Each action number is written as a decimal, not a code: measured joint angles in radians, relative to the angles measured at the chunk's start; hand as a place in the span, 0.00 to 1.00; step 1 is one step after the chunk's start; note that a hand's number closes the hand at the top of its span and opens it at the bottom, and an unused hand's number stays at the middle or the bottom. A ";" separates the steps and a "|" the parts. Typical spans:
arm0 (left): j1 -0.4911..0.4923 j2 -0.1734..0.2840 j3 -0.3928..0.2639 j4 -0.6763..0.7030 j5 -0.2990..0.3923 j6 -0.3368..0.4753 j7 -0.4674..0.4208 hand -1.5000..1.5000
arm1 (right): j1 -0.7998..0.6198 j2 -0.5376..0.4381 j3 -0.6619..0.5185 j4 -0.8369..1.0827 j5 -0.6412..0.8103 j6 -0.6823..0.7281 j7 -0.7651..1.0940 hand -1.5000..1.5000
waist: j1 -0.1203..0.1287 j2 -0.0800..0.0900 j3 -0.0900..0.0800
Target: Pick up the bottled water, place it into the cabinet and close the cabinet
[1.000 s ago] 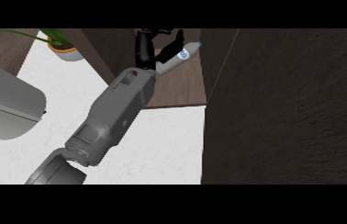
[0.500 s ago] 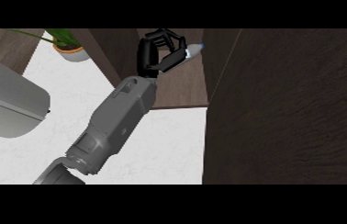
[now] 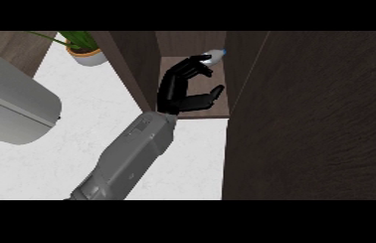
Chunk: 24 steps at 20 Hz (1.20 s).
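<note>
Left hand (image 3: 180, 90) lying released in cabinet (image 3: 192, 43), fingertips touching bottle (image 3: 215, 56); door (image 3: 301, 112) standing open rightward; plant (image 3: 82, 48) sitting at counter's (image 3: 81, 132) back edge.

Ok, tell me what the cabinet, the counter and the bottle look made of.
Cabinet: dark brown wood, matte, with faint grain streaks. Counter: pale stone, possibly marble, going by its light mottling. Bottled water: probably clear plastic, pale and bluish; mostly hidden behind the hand, so uncertain.

A single head view looks steeply down from above the worktop (image 3: 198, 152), close in, facing the open cabinet (image 3: 192, 43) at upper centre, with one forearm (image 3: 129, 160) entering from the lower edge.
</note>
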 measured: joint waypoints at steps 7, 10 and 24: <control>0.276 0.044 -0.138 -0.292 -0.004 -0.007 0.040 0.00 | 0.020 0.020 0.054 0.000 0.019 -0.050 -0.003 0.00 | 0.040 -0.007 0.000; 0.406 0.091 -0.169 -0.423 -0.016 0.026 0.031 0.00 | 0.032 0.014 0.067 0.001 0.027 -0.060 -0.023 0.00 | 0.044 -0.008 0.001; 0.853 0.445 -0.162 -0.821 0.002 -0.102 -0.070 0.00 | -0.078 -0.217 0.106 0.000 0.085 0.051 -0.011 1.00 | 0.077 -0.009 -0.005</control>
